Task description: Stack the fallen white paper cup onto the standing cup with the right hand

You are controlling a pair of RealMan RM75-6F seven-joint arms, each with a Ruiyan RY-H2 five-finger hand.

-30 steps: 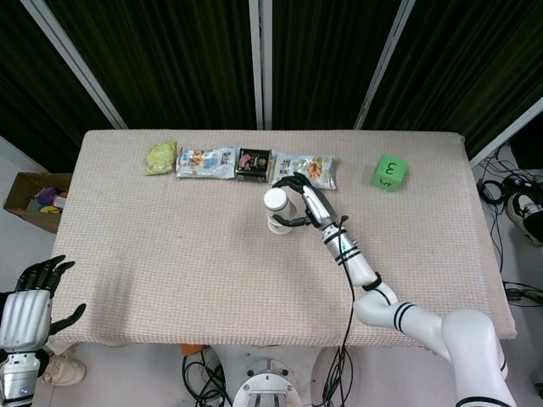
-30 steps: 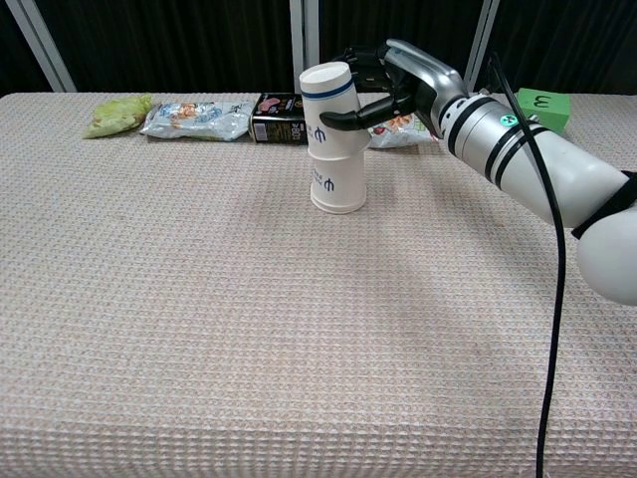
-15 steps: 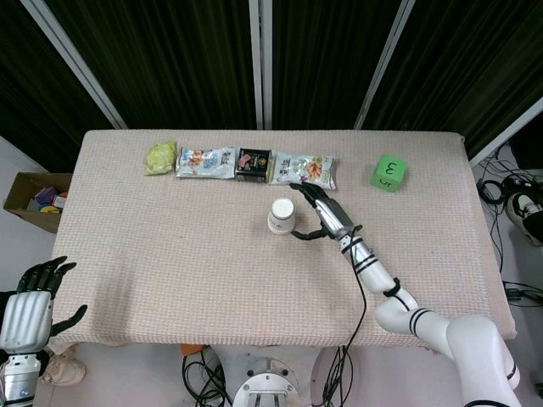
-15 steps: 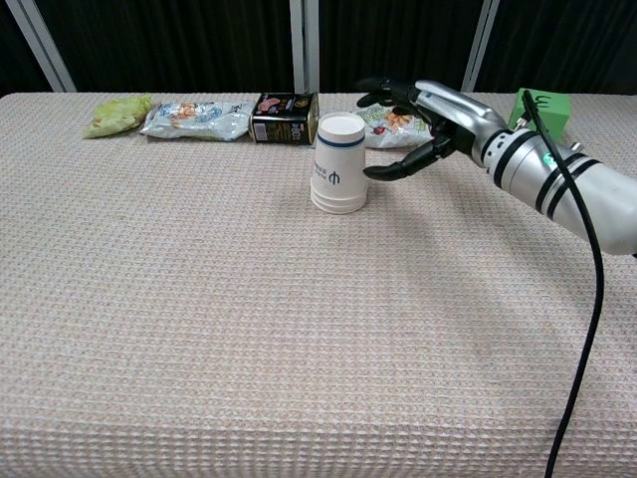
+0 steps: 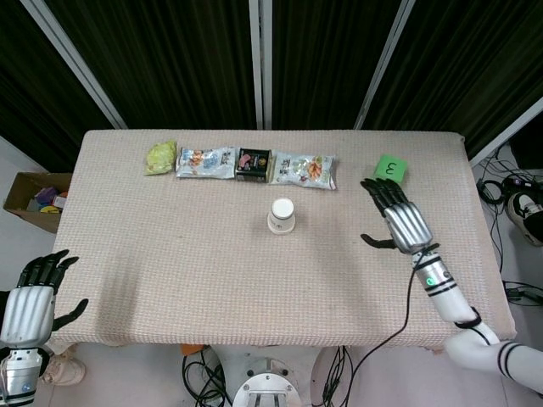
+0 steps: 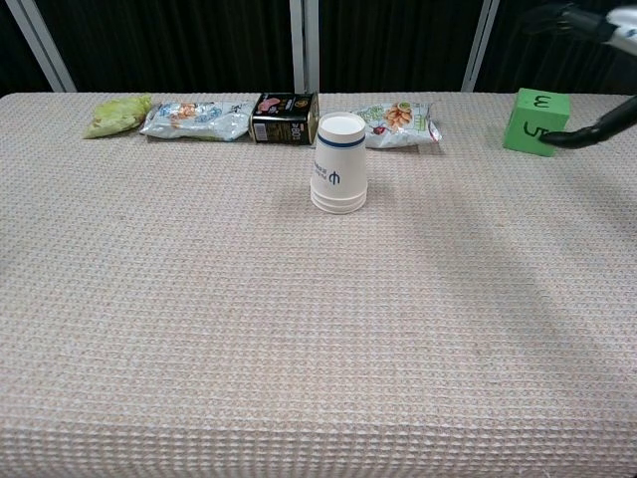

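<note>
The white paper cup with a blue band (image 5: 282, 209) (image 6: 339, 149) sits nested upside down on the other white cup (image 6: 338, 202), the pair standing near the table's middle. My right hand (image 5: 399, 220) is well to the right of the stack, fingers spread, holding nothing; in the chest view only its fingertips (image 6: 587, 22) show at the top right corner. My left hand (image 5: 30, 294) hangs open off the table's front left corner, out of the chest view.
Along the far edge lie a yellow-green packet (image 5: 159, 157), a snack bag (image 5: 205, 161), a dark box (image 5: 253, 163) and another snack bag (image 5: 305, 168). A green cube (image 5: 389, 170) (image 6: 540, 121) stands at the far right. A cardboard box (image 5: 32, 197) is beside the table on the floor.
My right hand pushed the upper cup down over the standing cup, let go, and drew away to the right and toward the front. The left hand barely moved.
</note>
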